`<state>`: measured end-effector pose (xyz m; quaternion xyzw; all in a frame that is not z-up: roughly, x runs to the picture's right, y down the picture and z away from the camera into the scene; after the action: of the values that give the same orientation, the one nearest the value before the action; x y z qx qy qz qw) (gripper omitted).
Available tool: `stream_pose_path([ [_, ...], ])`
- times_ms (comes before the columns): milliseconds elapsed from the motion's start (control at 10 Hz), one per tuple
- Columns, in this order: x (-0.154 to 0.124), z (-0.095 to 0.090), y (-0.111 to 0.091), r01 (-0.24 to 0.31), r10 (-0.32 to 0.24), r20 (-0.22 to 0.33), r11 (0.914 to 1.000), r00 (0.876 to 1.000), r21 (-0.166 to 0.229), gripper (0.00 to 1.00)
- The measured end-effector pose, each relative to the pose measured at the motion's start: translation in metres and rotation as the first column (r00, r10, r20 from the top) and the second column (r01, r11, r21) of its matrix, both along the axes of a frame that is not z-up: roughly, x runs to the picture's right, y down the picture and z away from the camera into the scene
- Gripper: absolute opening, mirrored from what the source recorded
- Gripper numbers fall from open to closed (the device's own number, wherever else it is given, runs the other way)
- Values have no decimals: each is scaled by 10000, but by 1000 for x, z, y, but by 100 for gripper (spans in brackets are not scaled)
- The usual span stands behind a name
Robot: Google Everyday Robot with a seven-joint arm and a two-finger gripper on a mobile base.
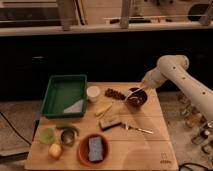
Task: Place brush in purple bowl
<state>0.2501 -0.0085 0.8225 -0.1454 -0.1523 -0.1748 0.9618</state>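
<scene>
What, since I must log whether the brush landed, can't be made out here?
Camera view:
- The gripper is at the purple bowl's upper-right rim; whether it holds the brush by its handle doesn't show.
- The bowl's inside is too dark and partly hidden by the gripper.
- The arm is cut off by the right edge.
- The dark clump left of the bowl is too blurred to name.

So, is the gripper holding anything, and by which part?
Cannot tell. The gripper hangs at the purple bowl rim, with the whitish brush handle reaching to it; the contact doesn't show.
</scene>
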Motion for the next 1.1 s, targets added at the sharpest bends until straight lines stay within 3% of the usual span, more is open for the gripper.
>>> stream_pose_path([
  [300,7,7,-6,-202,202,25,9998,9998,-77,0],
  [900,0,25,-7,-339,365,626,9985,9974,-422,0],
  [1000,-2,28,-7,-346,380,689,9981,9969,-503,2],
  [1100,-3,32,-6,-352,405,800,9972,9960,-667,12],
])
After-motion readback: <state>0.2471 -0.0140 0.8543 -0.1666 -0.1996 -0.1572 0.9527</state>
